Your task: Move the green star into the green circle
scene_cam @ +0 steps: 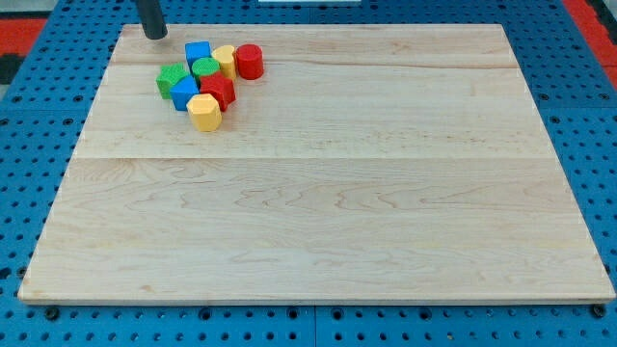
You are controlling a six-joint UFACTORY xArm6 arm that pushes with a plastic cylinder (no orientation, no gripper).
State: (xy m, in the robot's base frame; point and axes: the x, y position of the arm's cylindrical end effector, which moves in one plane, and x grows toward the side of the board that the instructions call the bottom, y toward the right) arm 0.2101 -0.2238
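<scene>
Our smooth dark tip [155, 36] is resting at upper left on the pale wood-grain tabletop [318, 193], near the green star [172, 79] touching the green circle [204, 66]; no jaws are showing.

Pale wooden board [337, 212] of joined planks, evenly lit, resting on blue perforated pegboard [39, 125]; red patches [24, 19] at both upper corners.

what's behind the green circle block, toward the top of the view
A blue block and a yellow block sit right behind the green circle. Their lower parts are covered by it.
</scene>
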